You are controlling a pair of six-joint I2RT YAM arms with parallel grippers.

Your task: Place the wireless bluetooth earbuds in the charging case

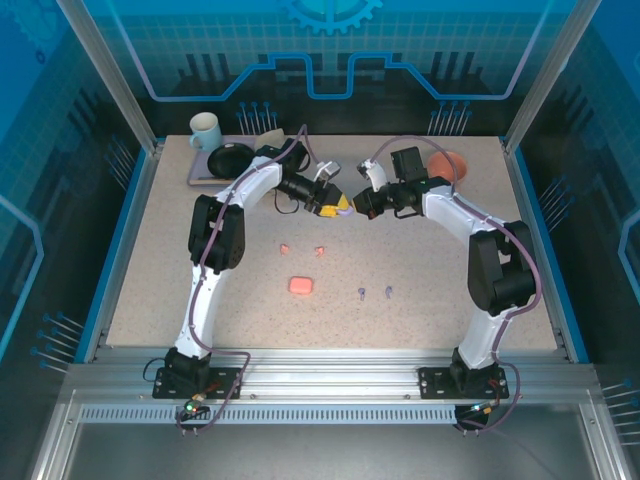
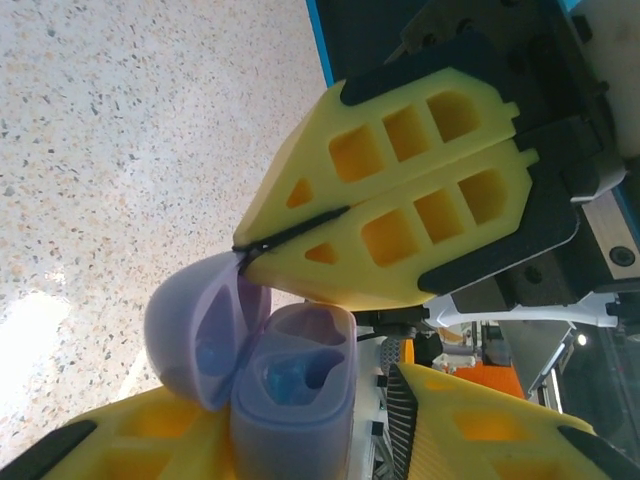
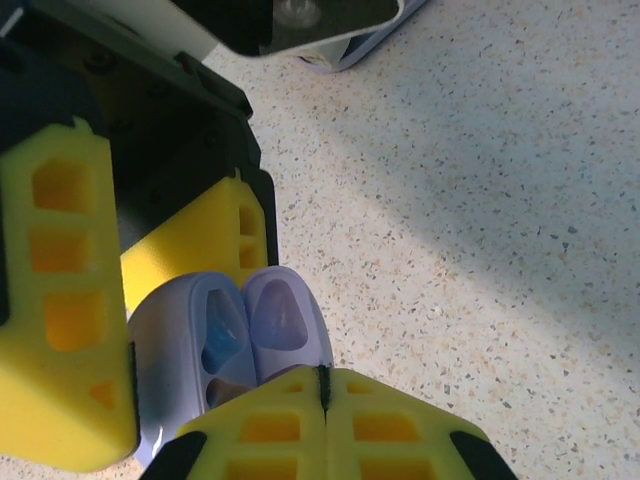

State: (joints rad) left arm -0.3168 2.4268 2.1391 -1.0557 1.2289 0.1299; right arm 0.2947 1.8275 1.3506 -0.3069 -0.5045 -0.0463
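Observation:
My left gripper point(image 1: 325, 203) is closing on the body of an open lilac charging case point(image 2: 290, 400), with the lid point(image 2: 190, 330) swung out to the left. Both sockets look bare. My right gripper point(image 3: 322, 385) is shut, and its yellow fingertips point(image 2: 262, 240) touch the lid's rim. On the table lie two salmon-pink earbuds point(image 1: 285, 248) point(image 1: 319, 250) and two lilac earbuds point(image 1: 361, 292) point(image 1: 387, 291), all apart from both grippers.
A salmon-pink case point(image 1: 301, 285) lies shut on the table in front of the salmon-pink earbuds. At the back left are a pale mug point(image 1: 205, 130) and a black dish point(image 1: 232, 158) on a tray. An orange bowl point(image 1: 447, 163) sits at the back right.

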